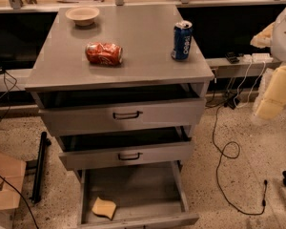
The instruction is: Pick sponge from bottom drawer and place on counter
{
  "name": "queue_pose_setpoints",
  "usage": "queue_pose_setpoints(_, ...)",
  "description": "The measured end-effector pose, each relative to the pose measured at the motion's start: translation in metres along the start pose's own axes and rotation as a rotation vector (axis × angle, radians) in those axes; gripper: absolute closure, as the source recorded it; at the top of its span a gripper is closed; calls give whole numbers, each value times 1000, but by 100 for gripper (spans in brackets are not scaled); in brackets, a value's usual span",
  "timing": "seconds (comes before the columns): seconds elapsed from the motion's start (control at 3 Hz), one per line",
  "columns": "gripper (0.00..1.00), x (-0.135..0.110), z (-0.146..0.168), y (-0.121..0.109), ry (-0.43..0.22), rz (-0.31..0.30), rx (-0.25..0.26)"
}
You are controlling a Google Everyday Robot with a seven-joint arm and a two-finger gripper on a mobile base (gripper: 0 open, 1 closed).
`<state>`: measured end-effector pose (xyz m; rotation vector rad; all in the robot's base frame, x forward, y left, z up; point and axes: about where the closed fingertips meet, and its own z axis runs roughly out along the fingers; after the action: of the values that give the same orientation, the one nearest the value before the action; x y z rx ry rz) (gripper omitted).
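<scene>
The tan-yellow sponge [104,207] lies flat on the floor of the open bottom drawer [133,185], near its front left corner. The grey counter [133,46] tops the cabinet above it. My arm and gripper [271,97] show as cream-white shapes at the right edge of the view. They are higher than the upper drawers, well to the right of the cabinet and far from the sponge. Nothing shows in the gripper.
On the counter stand a beige bowl [82,15], a crushed red can [104,53] on its side and an upright blue can [182,40]. Two upper drawers with black handles [126,114] are partly pulled out above the bottom one. Cables [224,151] trail on the floor at right; a cardboard box [5,180] is at left.
</scene>
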<state>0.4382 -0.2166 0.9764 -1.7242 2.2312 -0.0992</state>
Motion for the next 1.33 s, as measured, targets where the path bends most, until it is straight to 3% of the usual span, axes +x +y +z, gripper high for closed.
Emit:
queue_pose_setpoints(0.67,0,-10,14,6,-35,-20,-10)
queue_pose_setpoints(1.0,0,-19,33,14,-108,-45,-38)
queue_pose_setpoints(1.33,0,-14,63,23,-229,-30,-86)
